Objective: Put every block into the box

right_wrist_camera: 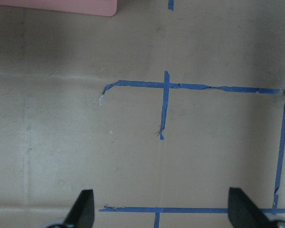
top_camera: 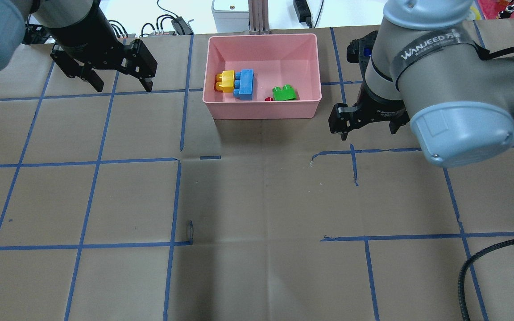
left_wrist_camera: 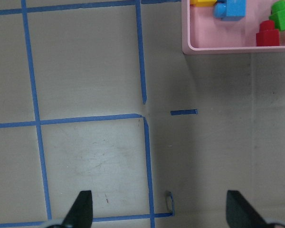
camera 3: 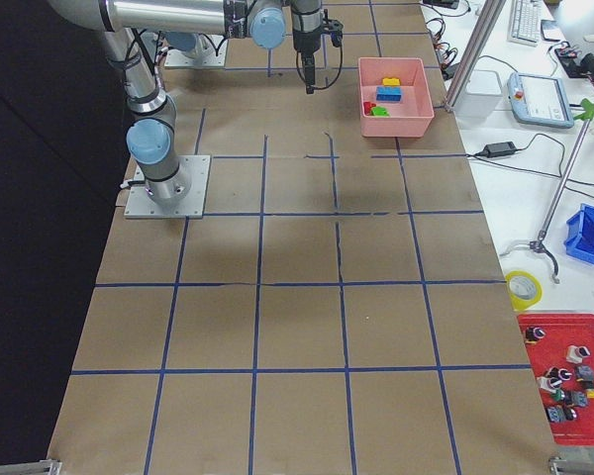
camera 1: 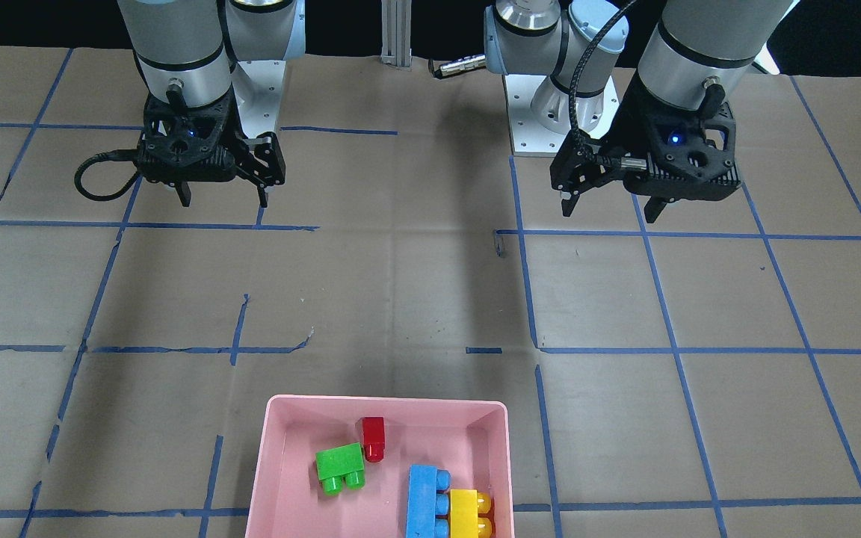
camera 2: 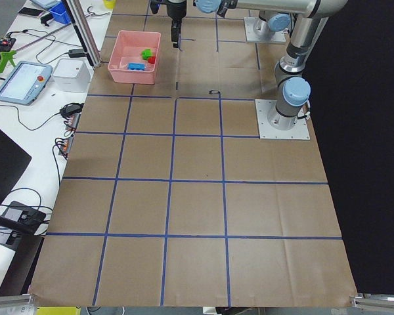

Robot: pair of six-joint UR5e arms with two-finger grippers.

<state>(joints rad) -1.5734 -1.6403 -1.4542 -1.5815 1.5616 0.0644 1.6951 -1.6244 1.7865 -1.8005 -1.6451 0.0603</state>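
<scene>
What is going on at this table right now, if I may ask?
Nothing is being handled at the moment. The green block, red block, light-blue block and yellow block all lie inside the pink box. The left gripper and the right gripper hang above the table, one on each side of the box, jaws open and empty. The task looks finished.

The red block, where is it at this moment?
In the front-facing view, the red block lies inside the box, close to the wall on the robot's side. It is right beside the green block.
</scene>
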